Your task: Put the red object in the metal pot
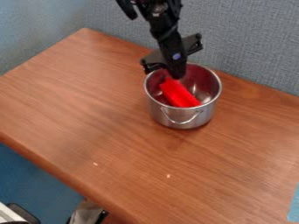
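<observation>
Red, elongated rectangular block (177, 93) lying tilted inside the shiny round stainless-steel pot (184, 99) on the wooden counter (82, 105), its long axis running diagonally, directly beneath the closed, empty black gripper (174, 63) at the pot's rear rim.

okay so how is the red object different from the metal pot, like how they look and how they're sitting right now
The red object is a bright red, matte, long straight block; the metal pot is shiny silver and round with straight sides. The pot is hollow and stands upright on the wooden table; the block is solid and lies tilted inside the pot. The pot is the wider of the two, since the block fits inside it. Both have smooth, plain surfaces.
</observation>
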`<action>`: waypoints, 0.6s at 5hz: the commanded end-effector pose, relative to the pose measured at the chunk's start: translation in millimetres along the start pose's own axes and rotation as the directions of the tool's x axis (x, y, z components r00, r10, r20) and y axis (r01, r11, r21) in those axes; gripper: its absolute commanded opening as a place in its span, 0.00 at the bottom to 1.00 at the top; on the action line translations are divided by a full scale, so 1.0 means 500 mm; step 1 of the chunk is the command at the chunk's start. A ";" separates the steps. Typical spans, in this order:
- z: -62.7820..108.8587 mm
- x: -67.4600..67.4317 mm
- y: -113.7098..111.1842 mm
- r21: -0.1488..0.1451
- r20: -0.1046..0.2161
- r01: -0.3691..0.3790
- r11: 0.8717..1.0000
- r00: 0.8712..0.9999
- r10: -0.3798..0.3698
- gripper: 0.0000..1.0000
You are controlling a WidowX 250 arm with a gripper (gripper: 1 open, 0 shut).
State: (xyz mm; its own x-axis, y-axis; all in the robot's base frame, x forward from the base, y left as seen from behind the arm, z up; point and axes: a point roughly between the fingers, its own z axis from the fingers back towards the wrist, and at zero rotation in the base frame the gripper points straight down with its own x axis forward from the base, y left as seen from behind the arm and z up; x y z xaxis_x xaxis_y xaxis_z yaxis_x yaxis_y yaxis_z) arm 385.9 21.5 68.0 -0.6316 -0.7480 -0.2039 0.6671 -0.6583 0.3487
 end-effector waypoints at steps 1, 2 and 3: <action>0.066 -0.034 -0.002 0.059 -0.084 0.003 0.998 0.996 0.002 0.00; 0.058 -0.054 0.001 0.044 -0.094 0.012 0.999 0.996 -0.008 0.00; 0.027 -0.062 0.004 0.021 -0.105 0.028 0.999 0.994 -0.026 0.00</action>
State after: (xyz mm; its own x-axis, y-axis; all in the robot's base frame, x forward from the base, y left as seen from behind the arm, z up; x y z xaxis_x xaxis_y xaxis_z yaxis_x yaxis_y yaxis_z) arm 391.9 40.6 68.0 -0.6169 -0.7429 -0.2597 0.6655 -0.6686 0.3319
